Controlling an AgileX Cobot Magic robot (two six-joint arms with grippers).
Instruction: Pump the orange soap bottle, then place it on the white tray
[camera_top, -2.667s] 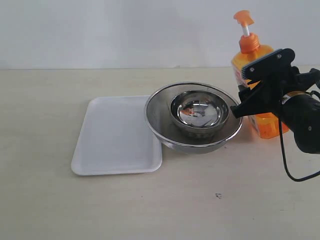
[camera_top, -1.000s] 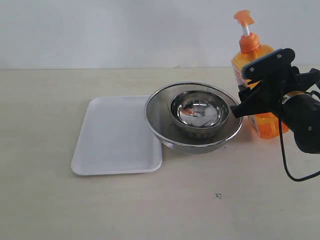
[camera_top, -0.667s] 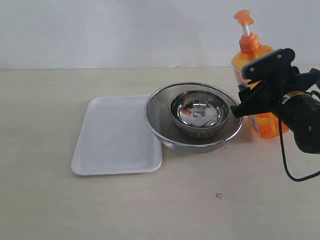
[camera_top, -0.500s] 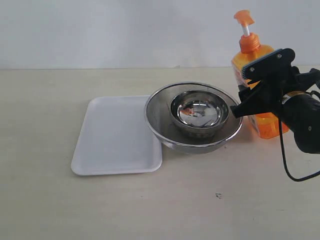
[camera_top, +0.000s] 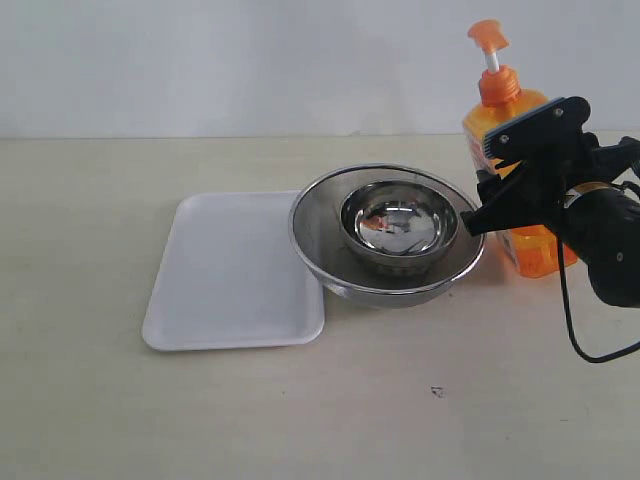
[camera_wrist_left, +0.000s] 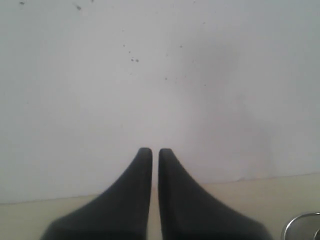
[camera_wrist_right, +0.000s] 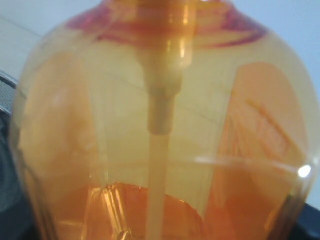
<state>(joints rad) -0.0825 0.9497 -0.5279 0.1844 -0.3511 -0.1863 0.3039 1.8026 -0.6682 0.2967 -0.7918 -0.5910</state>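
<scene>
Pump stroke: judged not yet made; orange pump head (camera_top: 487, 35) stood raised. Body needed firm holding, head a straight downward press.
Flat white rectangular tray (camera_top: 230, 270): well apart from right claw (camera_top: 477, 185), beyond nested round steel bowls (camera_top: 345, 255).
Tall translucent orange plastic soap bottle (camera_top: 535, 252): upright, directly before right claw, between its part-open jaws; clamping could not be told.
Left claw (camera_wrist_left: 150, 156): closed to a slit, empty.

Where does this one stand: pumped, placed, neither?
Done: the right gripper is clamped on the orange soap bottle, upright beside the steel bowls. In hand: nothing shows a pump; the pump head is up, the left gripper shut, facing a wall. Left: pumping, then moving it onto the white tray.
</scene>
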